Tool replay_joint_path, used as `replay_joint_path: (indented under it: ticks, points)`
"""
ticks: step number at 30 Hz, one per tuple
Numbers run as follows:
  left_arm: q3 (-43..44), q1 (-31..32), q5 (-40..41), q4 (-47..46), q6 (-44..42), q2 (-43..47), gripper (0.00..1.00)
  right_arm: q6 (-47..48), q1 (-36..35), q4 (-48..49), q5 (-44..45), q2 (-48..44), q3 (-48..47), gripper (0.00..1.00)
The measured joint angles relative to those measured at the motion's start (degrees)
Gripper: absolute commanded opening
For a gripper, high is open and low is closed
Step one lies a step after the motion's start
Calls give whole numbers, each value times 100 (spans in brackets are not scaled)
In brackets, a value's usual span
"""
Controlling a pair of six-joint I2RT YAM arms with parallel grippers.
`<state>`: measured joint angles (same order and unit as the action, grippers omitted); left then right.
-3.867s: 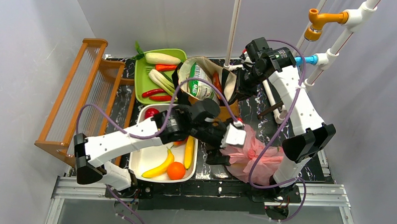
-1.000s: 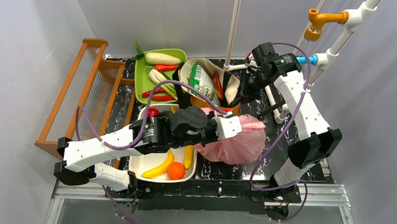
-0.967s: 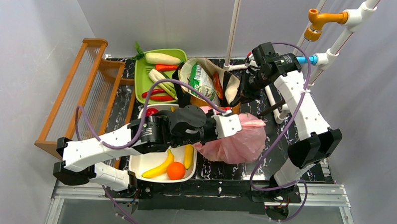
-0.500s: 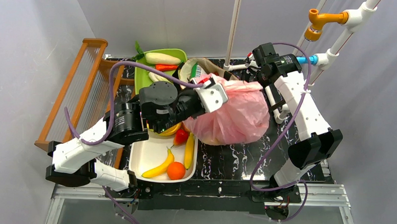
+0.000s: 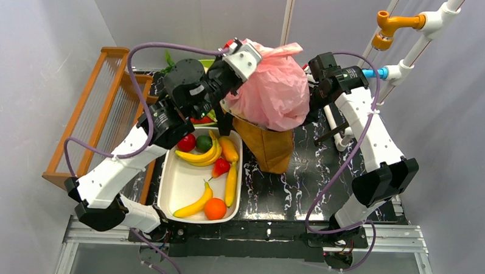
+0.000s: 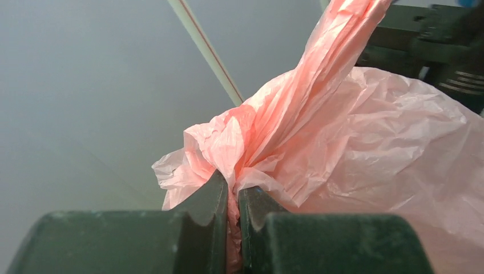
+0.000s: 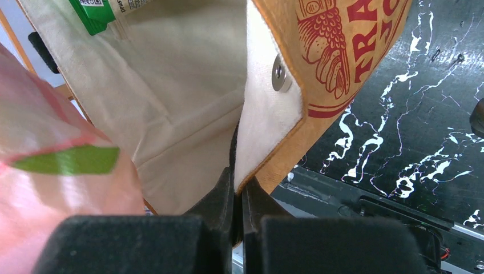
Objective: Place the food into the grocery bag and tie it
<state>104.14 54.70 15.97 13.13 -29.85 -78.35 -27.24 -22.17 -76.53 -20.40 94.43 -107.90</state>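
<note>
The pink grocery bag (image 5: 272, 92) hangs bulging in the air over the brown paper bag (image 5: 270, 147). My left gripper (image 5: 250, 52) is shut on its bunched, twisted top; in the left wrist view the pink film (image 6: 371, 142) is pinched between the jaws of the left gripper (image 6: 233, 191). My right gripper (image 5: 311, 98) is shut on the brown paper bag's rim (image 7: 268, 125), the jaws of the right gripper (image 7: 237, 182) tight on the edge. Food lies in the white tray (image 5: 165, 189): bananas (image 5: 197, 155), an orange (image 5: 215, 209), a red piece (image 5: 186, 142), a green piece (image 5: 203, 143). What the pink bag holds is hidden.
A wooden rack (image 5: 100, 120) stands at the left edge. A white pole (image 5: 288, 17) rises behind the bags, and white pipes with an orange fitting (image 5: 393, 23) stand at the right. A green-and-white packet (image 7: 97, 11) sits inside the brown bag.
My left arm has lifted the pink bag off the table and swung it back and up over the brown paper bag. The right arm has kept still.
</note>
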Motion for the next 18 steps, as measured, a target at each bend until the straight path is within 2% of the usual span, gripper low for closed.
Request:
replay_joint_path:
  ticks: [8,14,18]
  points:
    - [-686,-1185,-1327,-1464,774,-83,0,2,0,-4,-15,0,0,1]
    - [-1930,-1899,-2455,-2732,1939,-24,0,2,0,-9,-15,-2,0,1]
    - [-2535,-2214,-2992,-3099,2433,-26,0,2,0,-17,-15,-2,0,1]
